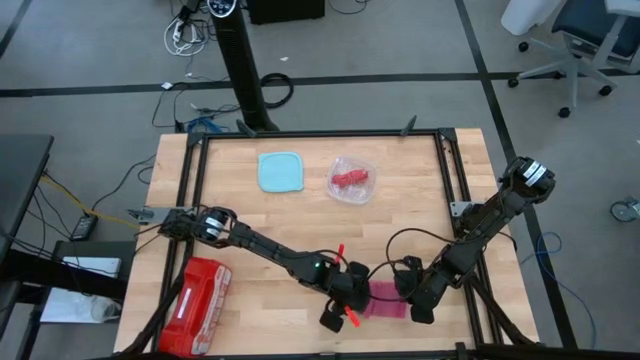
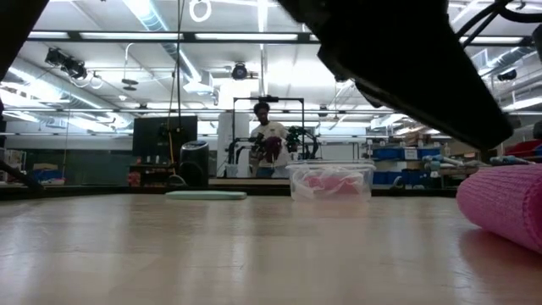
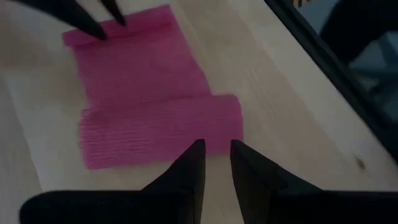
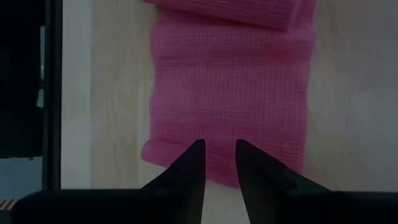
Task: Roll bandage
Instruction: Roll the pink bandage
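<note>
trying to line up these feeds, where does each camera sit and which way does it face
High view: above the table, looking straight down; both dark arms meet at the flat pink knitted fabric bandage.
Low view: at tabletop height, looking level across the wooden table into the room; a dark arm blurs overhead.
Left wrist view: on the left arm, looking past the left claw at the bandage's rolled end.
Right wrist view: on the right arm, looking past the right claw at the flat end.
Shared: both wrist views show the same bandage from opposite ends.
</note>
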You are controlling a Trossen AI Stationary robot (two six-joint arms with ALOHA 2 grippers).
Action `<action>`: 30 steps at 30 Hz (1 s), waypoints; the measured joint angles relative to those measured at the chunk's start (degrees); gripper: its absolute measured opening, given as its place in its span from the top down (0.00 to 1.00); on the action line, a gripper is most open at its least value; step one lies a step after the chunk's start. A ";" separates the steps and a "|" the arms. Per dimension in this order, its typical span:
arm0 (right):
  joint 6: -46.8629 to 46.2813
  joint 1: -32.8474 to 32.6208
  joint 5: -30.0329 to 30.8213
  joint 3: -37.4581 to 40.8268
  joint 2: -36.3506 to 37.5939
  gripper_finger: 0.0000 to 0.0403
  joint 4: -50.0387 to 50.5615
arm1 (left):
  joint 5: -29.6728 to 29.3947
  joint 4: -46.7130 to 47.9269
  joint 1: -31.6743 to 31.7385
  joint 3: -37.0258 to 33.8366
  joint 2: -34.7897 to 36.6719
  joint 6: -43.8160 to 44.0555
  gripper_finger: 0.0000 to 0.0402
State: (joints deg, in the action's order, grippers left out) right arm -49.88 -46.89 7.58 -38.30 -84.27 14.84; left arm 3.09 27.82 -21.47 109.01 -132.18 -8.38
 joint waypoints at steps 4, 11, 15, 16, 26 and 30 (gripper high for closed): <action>0.06 -0.11 0.57 0.00 0.00 0.78 -0.01 | -2.44 1.42 -0.03 0.00 0.00 -5.91 0.80; -1.42 -0.39 0.15 0.00 0.00 0.79 -0.20 | -4.91 -1.67 0.14 0.05 -0.55 -7.99 0.80; -2.06 -1.58 -2.02 0.00 0.00 0.79 1.02 | -3.79 -5.10 0.15 0.04 -2.38 -8.08 0.80; -2.44 -1.95 -2.11 0.00 0.00 0.79 1.53 | -3.86 -5.96 0.15 0.04 -2.45 -8.14 0.80; -4.50 -3.26 -1.82 0.00 0.02 0.79 6.77 | -5.00 -18.37 0.15 -3.39 -3.00 -9.23 0.80; -5.40 -3.26 -1.80 0.00 0.02 0.79 6.02 | -6.58 -24.13 0.10 -3.75 -5.74 -9.38 0.80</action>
State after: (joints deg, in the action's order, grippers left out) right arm -55.28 -50.15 5.78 -38.30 -84.25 20.86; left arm -3.49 3.68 -21.37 105.27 -137.92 -17.76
